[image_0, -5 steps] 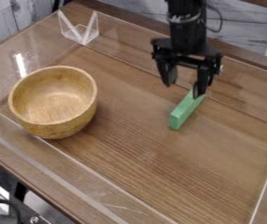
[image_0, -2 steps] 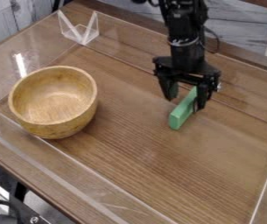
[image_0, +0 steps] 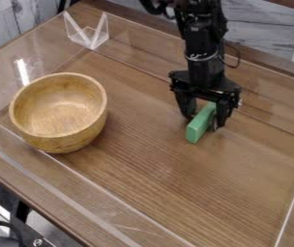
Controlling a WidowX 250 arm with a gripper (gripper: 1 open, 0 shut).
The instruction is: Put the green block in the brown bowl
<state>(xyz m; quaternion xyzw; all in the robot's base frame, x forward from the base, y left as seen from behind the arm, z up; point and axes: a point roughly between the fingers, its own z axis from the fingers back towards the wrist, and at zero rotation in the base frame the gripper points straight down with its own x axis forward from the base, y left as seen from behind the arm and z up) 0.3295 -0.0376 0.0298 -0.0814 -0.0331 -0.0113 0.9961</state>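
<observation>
A bright green block (image_0: 200, 125) lies on the wooden table (image_0: 149, 183), right of centre. My gripper (image_0: 204, 116) points straight down over the block's far end, open, with one dark finger on each side of the bar. Nothing is gripped; the fingertips stand low, close to the tabletop. The block's upper end is partly hidden behind the fingers. A light-brown wooden bowl (image_0: 59, 111) sits at the left of the table, a good way from the block, and its hollow is empty.
A clear folded plastic stand (image_0: 88, 29) sits at the back left. Low transparent walls (image_0: 59, 183) run along the table's edges. Open wood lies between the bowl and the block.
The gripper has come down and slightly toward the block, so its open fingers now straddle the block's far end. The block and the bowl have not moved.
</observation>
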